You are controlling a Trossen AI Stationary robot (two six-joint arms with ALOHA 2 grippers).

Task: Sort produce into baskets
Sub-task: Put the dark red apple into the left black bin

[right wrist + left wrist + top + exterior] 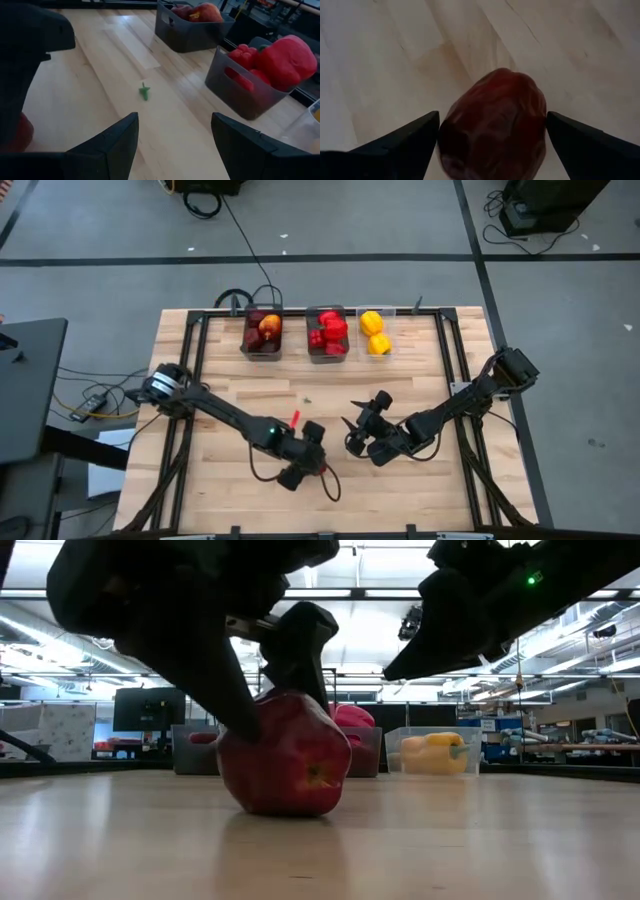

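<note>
The left gripper (312, 448) sits low over the near middle of the table (420, 490) with its fingers (400, 147) spread on either side of a dark red apple (492, 125). The apple rests on the wood directly between them. In the left wrist view a sliver of table shows between each finger and the fruit, so the hold is not yet closed, though the low view shows the finger on one side right against the skin (whether it truly touches is hard to say). The apple (285, 755) looks slightly taller than wide and leans a little, so the fingers would close across its narrower waist.

The right gripper (362, 423) hovers just beside the left one with its fingers parted and nothing between them, facing the left side of the table. The left arm is plainly the nearer one to this apple.

Three bins stand in a row at the far edge, well apart from the apple. The left dark bin (262, 345) holds apples, the middle dark bin (327, 352) holds red peppers, and the clear bin (389, 345) holds two yellow peppers. The apple likely belongs in the left bin, diagonally away from the gripper. A small green scrap (144, 92) lies on the bare wood between.
</note>
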